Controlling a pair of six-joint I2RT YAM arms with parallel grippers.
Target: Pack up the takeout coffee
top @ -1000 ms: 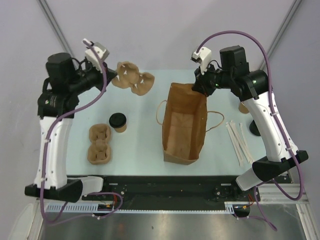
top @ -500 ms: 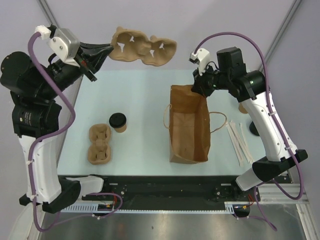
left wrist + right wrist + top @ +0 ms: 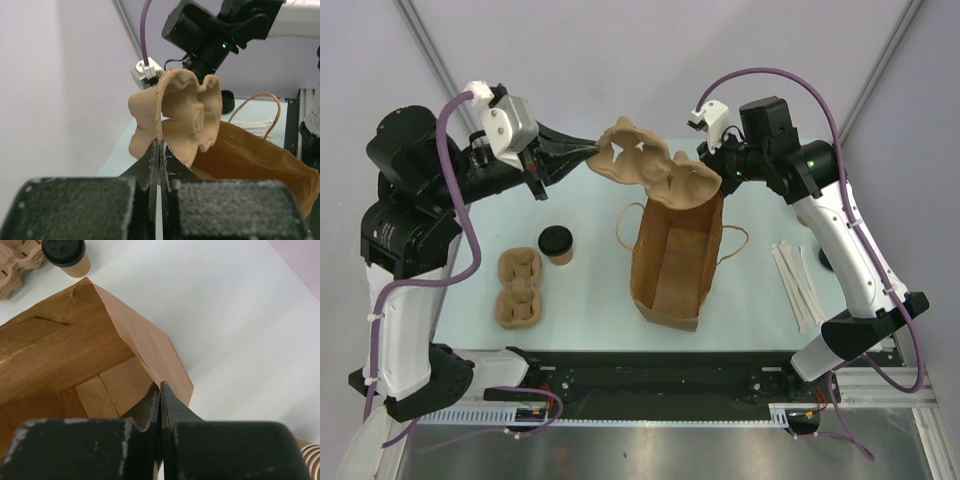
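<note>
The takeout coffee [image 3: 557, 244], a small tan cup with a black lid, stands on the table left of the brown paper bag [image 3: 670, 270]; it also shows in the right wrist view [image 3: 67, 255]. My left gripper [image 3: 592, 150] is shut on the edge of a pulp cup carrier [image 3: 655, 170] and holds it in the air over the bag's far rim; the left wrist view shows the carrier [image 3: 175, 112] pinched upright. My right gripper [image 3: 716, 172] is shut on the bag's far rim [image 3: 150, 360], holding the bag open.
A second pulp cup carrier [image 3: 518, 288] lies at the front left beside the coffee. White stirrers [image 3: 798, 280] lie right of the bag. A loose black lid [image 3: 828, 258] and a stack of tan cups [image 3: 312, 455] sit at the right edge.
My left arm has lifted the carrier off the far left of the table and swung it right to above the bag's mouth. The bag has shifted left and tilted.
</note>
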